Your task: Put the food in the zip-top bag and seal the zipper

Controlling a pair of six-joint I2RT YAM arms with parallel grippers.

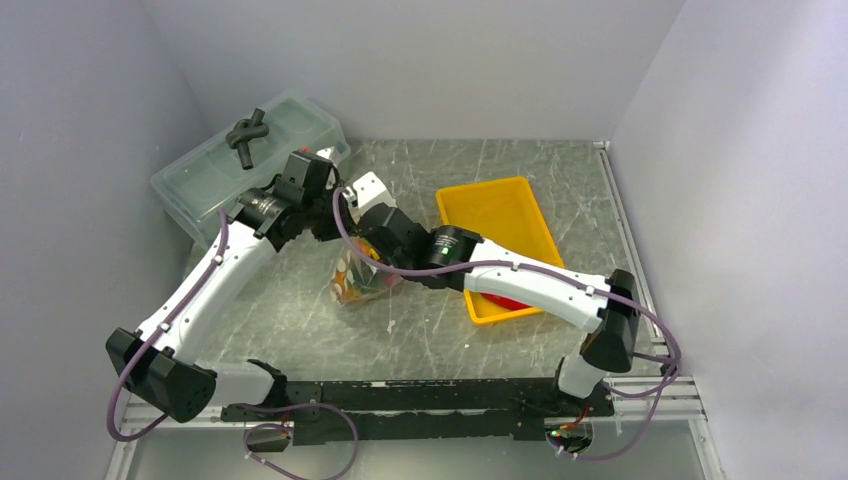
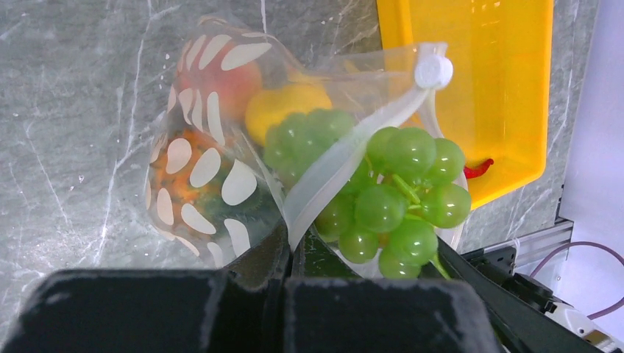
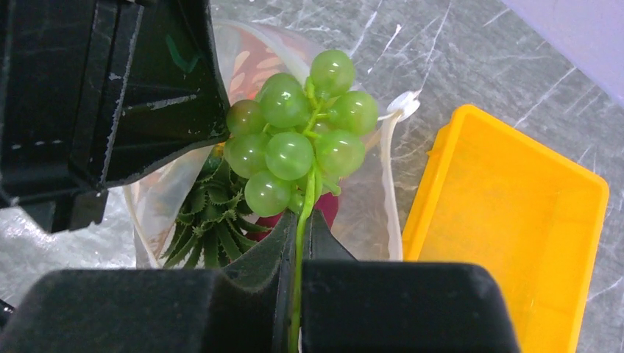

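The zip-top bag (image 2: 213,169), clear with white dots, stands on the table holding a peach (image 2: 228,81), a yellow fruit (image 2: 287,103), a pineapple (image 2: 184,184) and a dark red-purple piece (image 3: 327,209). My left gripper (image 2: 289,246) is shut on the bag's mouth edge, where the whitish zipper (image 2: 346,147) runs up to its slider (image 2: 433,71). My right gripper (image 3: 300,224) is shut on the stem of the green grape bunch (image 3: 298,140), which hangs at the open mouth, just above the pineapple's crown (image 3: 210,220). A red chili (image 2: 478,169) lies in the yellow tray.
The yellow tray (image 1: 495,215) sits just right of the bag, partly under my right arm. A large translucent lidded box (image 1: 250,160) with a dark fitting on top stands at the back left, behind my left arm. Both grippers crowd the bag (image 1: 360,280).
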